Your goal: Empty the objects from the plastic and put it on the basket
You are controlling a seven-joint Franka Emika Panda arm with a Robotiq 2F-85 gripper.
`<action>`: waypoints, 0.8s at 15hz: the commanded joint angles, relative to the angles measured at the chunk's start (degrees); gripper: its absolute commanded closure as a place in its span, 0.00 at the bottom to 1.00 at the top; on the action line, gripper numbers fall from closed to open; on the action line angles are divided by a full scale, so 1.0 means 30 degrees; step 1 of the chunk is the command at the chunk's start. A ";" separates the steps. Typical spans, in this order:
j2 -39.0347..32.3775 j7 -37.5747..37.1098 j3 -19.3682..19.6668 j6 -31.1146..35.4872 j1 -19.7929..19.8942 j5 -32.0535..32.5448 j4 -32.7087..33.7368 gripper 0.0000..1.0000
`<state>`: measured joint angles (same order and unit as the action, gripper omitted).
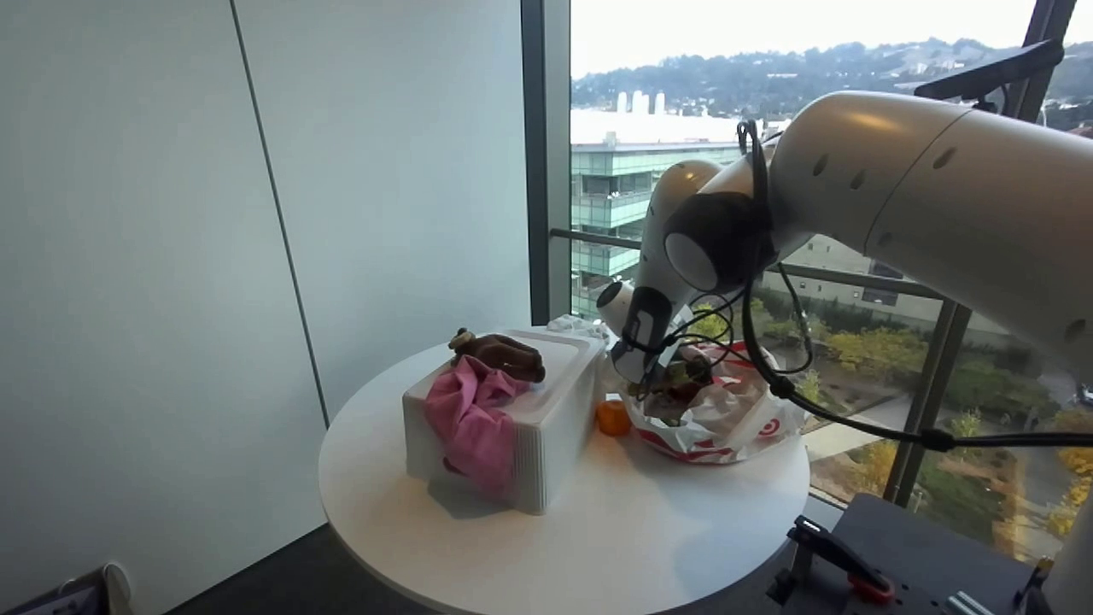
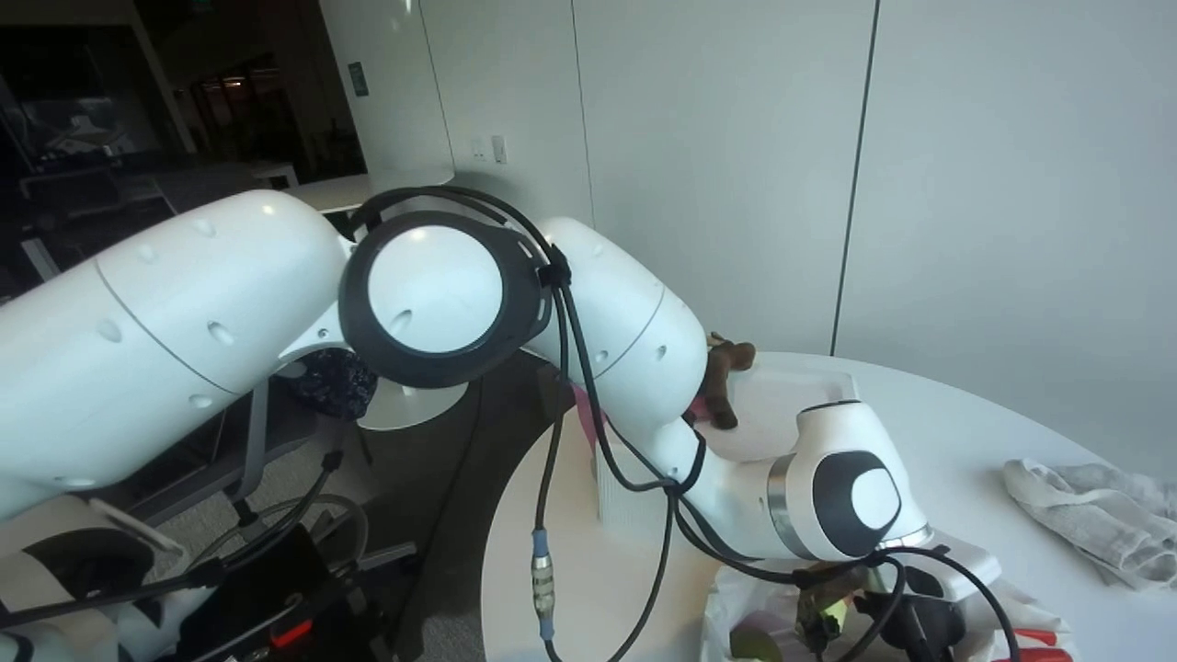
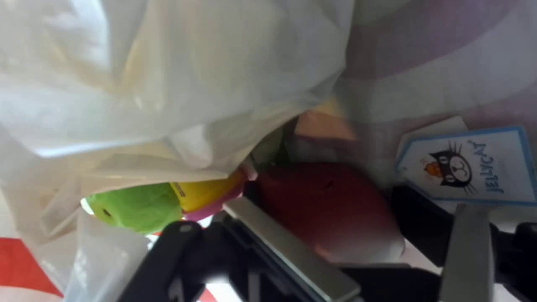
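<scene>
Gripper (image 3: pixel 325 195) in bag (image 1: pixel 756 414), astride 1 red object (image 3: pixel 323 214).

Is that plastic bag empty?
Not empty: the wrist view shows a red item and a green item inside the bag. How full, I cannot tell.

Daylight's from the window (image 1: pixel 683 128) at 1 o'clock in an exterior view, sky (image 1: pixel 794 26) blown out, soft shadow on the bench (image 1: pixel 606 538) near 7. Background room (image 2: pixel 92 92) at 10 o'clock in an exterior view: super murky. Wrist view's kinda blurry, glare on the plastic bag (image 3: pixel 235 71) at 10.
</scene>
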<state>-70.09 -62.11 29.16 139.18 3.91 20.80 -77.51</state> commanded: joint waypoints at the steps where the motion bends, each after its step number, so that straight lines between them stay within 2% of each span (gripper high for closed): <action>1: -0.0820 -0.0711 0.0867 0.0633 -0.0845 0.0358 0.0739 0.49; 4: -0.0174 -0.0738 0.1070 0.1074 -0.1947 0.1368 -0.0516 0.73; 7: 0.0730 -0.0633 0.1473 0.0558 -0.3554 0.2425 -0.2053 0.92; 9: 0.1430 -0.0299 0.1834 -0.0733 -0.4791 0.2660 -0.2992 0.96; 10: 0.2062 -0.0005 0.1826 -0.1546 -0.5355 0.2716 -0.3653 0.94; 12: 0.3434 0.0681 0.1414 -0.4519 -0.6140 0.2474 -0.4542 0.96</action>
<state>-67.37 -62.56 33.72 134.94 -9.90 27.54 -84.21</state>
